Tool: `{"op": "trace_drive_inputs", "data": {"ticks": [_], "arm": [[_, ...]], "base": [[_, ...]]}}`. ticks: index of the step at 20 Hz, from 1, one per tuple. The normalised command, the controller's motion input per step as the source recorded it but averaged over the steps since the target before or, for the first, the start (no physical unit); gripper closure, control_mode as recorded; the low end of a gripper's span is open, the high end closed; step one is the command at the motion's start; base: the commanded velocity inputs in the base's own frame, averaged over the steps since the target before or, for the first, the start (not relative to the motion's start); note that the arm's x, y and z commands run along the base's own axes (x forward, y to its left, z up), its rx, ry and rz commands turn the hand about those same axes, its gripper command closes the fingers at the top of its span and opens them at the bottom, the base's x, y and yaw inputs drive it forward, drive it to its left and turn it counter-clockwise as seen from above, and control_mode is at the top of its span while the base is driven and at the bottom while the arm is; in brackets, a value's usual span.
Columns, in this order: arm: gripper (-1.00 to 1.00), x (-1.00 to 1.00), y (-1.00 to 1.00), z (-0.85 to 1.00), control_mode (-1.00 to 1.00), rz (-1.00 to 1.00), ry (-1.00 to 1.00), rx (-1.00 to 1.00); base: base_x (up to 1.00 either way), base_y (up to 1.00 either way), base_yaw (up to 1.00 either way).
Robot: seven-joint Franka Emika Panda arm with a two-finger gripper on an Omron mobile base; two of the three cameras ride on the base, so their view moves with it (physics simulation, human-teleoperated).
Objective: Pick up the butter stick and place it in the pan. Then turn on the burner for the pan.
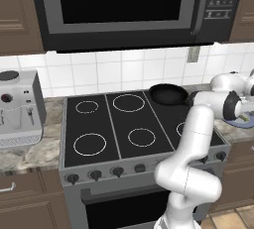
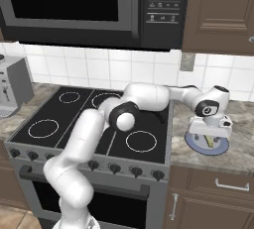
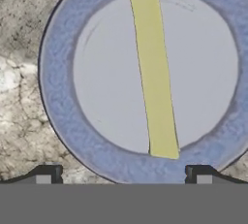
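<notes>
I'm hanging straight over the plate (image 3: 58,63) now, looking down along my fingers (image 3: 48,173), and the butter (image 3: 154,72) lies right below me on the plate's pale centre. Its long axis runs almost straight away from me in the hand view, top to bottom with a slight lean, near end resting on the blue rim. My two tips stand wide apart at the bottom of that view, one on each side, nothing between them. The bar sits between their lines, though closer to the right tip than the left, so I judge a small shift toward that side would centre it.

That's the relation that matters: my fingers close across the bar's narrow width, not along its length, so the wrist looks about right already. A slight roll might square the slight lean. What's left, I reckon, is mostly the drop.

From the right base view, my gripper (image 2: 212,133) hovers just above the plate on the countertop, right of the stove (image 2: 74,119). The pan (image 1: 168,94) waits on the stove's back corner, toward the wall, near but apart from the plate. That's where the bar goes once lifted, then the knob.
</notes>
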Motion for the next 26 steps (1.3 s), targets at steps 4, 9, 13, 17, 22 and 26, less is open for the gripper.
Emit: {"op": "trace_drive_inputs", "data": {"ticks": [4,9,13,17,22,26], "arm": [[-1.00,0.20,-0.14,-0.15,-1.00,0.00,0.03,0.02],[-1.00,0.25,-0.15,-0.15,-1.00,0.00,0.03,0.03],[-1.00,0.18,-0.20,-0.08,-1.00,0.00,0.02,0.04],[-1.00,0.12,-0.18,-0.08,-1.00,0.00,0.02,0.04],[-1.00,0.01,0.00,-0.20,-1.00,0.00,0.07,0.00],[-1.00,0.00,0.00,-0.20,-1.00,0.00,0.07,0.00]], "base": [[0.00,0.00,0.00],[0.00,0.00,0.00],[0.00,0.00,0.00],[0.00,0.00,0.00],[0.00,0.00,0.00],[0.00,0.00,0.00]]}}
